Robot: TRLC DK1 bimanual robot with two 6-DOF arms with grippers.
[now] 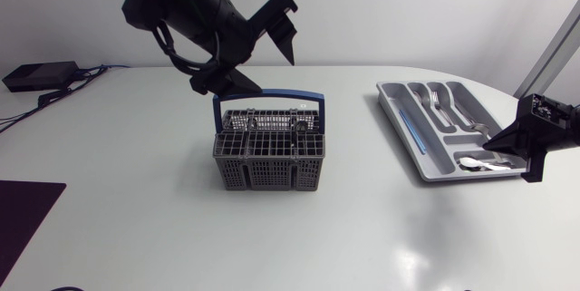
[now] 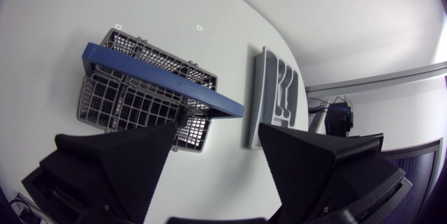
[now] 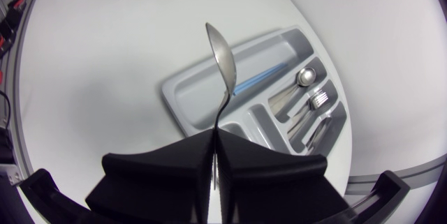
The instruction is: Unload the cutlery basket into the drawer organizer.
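Observation:
The grey cutlery basket (image 1: pixel 269 153) with a blue handle (image 1: pixel 268 100) stands mid-table, and a few metal pieces show in its back cells. High above and behind it hangs my left gripper (image 1: pixel 285 30), open and empty; its wrist view looks down on the basket (image 2: pixel 133 91) between the fingers. The grey drawer organizer (image 1: pixel 426 160) lies to the right with forks (image 1: pixel 436 101) and a spoon (image 3: pixel 305 77) in it. My right gripper (image 3: pixel 215 135) is shut on a metal spoon (image 3: pixel 222 60) by its handle, bowl pointing ahead over the organizer (image 3: pixel 192 102). In the head view this gripper (image 1: pixel 497 146) hovers at the organizer's near right end.
A blue strip (image 1: pixel 412 133) lies in the organizer's long left compartment. A black box (image 1: pixel 36 75) with cables sits at the table's back left. A dark mat (image 1: pixel 23 218) lies at the front left edge.

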